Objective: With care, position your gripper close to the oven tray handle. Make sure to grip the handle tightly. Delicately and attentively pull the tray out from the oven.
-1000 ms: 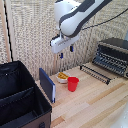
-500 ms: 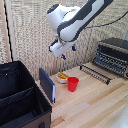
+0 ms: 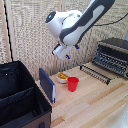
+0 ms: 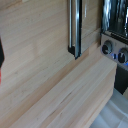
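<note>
The black and silver oven (image 3: 114, 54) stands on the wooden table at the exterior view's right. A dark wire tray slopes out from its front and ends in a long dark handle bar (image 3: 95, 74). In the wrist view the handle (image 4: 75, 27) shows as a black and silver bar, with the oven's knobs (image 4: 106, 48) beside it. My gripper (image 3: 59, 52) hangs high above the table, well to the exterior view's left of the handle, over the bowl. Its fingers are open. They are out of the wrist view.
A red cup (image 3: 73, 83) stands beside a white bowl (image 3: 62, 77) of yellow food. A dark blue flat panel (image 3: 47, 85) stands upright next to a large black bin (image 3: 20, 100) at the exterior view's left. Slatted walls stand behind the table.
The arm has turned and its wrist has dropped a little over the bowl. The objects on the table have not moved.
</note>
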